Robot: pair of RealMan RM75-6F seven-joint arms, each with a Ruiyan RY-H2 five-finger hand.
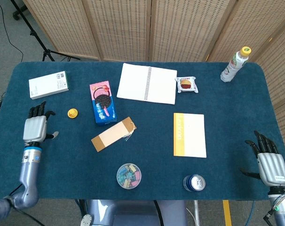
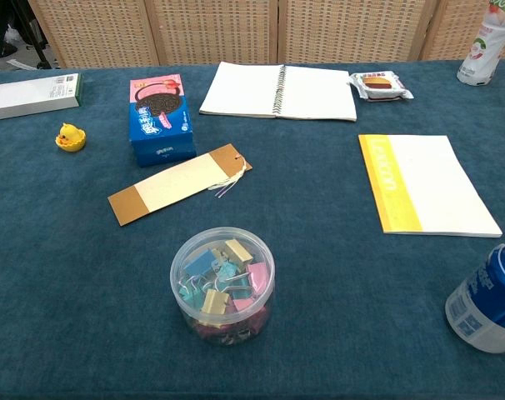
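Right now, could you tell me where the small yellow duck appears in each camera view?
Head view: yellow duck on the left, apart from the left hand.
Chest view: it stands at far left.
Shared landmark: the blue cookie box, just right of it.

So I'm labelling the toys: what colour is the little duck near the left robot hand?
Yellow, with an orange beak; the duck shows best in the chest view.
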